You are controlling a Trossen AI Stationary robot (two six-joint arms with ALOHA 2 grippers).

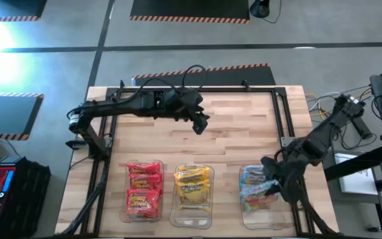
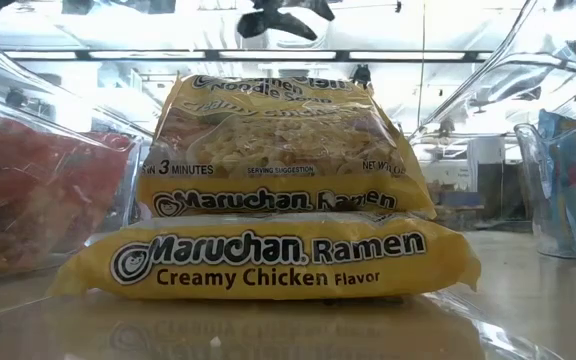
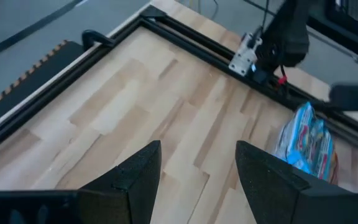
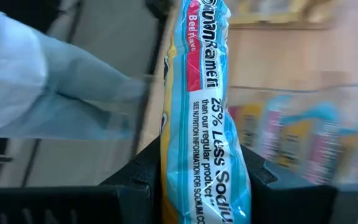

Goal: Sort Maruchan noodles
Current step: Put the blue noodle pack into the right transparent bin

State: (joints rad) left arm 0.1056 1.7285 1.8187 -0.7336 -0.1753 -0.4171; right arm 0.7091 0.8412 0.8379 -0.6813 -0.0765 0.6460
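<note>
We see the right pincer [image 4: 207, 186] clamped on a light blue packet [image 4: 205, 112], held edge-on between both fingers in the right wrist view; the print reads "Beef Flavor" and "25% Less Sodium". From the high view that pincer [image 1: 275, 180] sits low over the right clear bin [image 1: 245, 211] at the desk's near right, arm folded in from the right edge. The left pincer [image 1: 201, 124] hangs over the bare far-middle of the desk [image 1: 244, 126], arm stretched across from the left; its fingers [image 3: 135, 177] stand apart with nothing between them. The red packets [image 1: 144, 189] lie in the left bin [image 1: 123, 214], the yellow packets [image 1: 192, 184] in the middle bin [image 1: 175, 216], and the other blue packets [image 1: 257, 192] in the right one. In the low view two yellow packets are stacked, the lower [image 2: 268, 262] reading "Maruchan Ramen Creamy Chicken Flavor", the upper [image 2: 283, 150] tilted on it. The red stack there is blurred behind the bin wall, and we can't count the blue packets under the right arm. The desk is pale wood planks with a black frame rail [image 1: 287, 113]; grey floor with orange-striped tape [image 1: 201, 68] lies behind.
</note>
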